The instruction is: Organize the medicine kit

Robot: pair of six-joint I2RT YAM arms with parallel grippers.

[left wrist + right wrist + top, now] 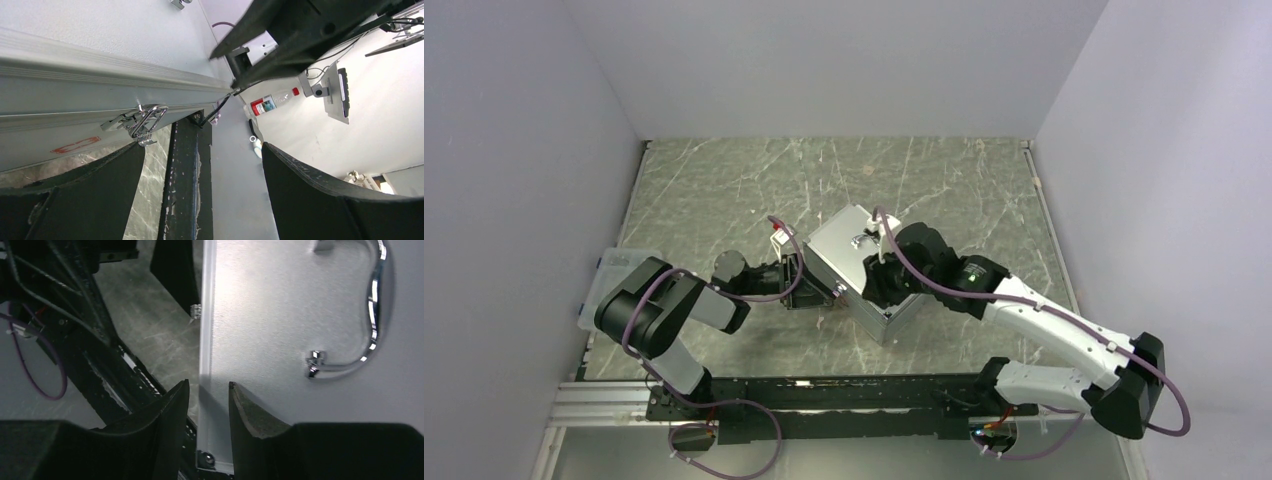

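The medicine kit [839,260] sits roughly mid-bench, turned at an angle, lid down with its curved handle [372,315] on top. From the left wrist cam, the front face shows the chrome latch [140,122] and a small red mark [75,145] below and left of it.

The right pincer [207,400] is down on the kit's near side. Its jaws are narrowed to a slim gap that straddles the lid's edge strip, one finger [167,412] outside the case and the other over the lid. Whether it's actually pinching that edge or just sitting around it, can't tell.

The left pincer [202,150] is just beside the kit's left-facing front, jaws spread wide with nothing in them, and the latch is just off one fingertip.

The marbled green bench [724,180] carries it all. A clear plastic box [616,262] peeks out at the far left edge, behind the left arm.
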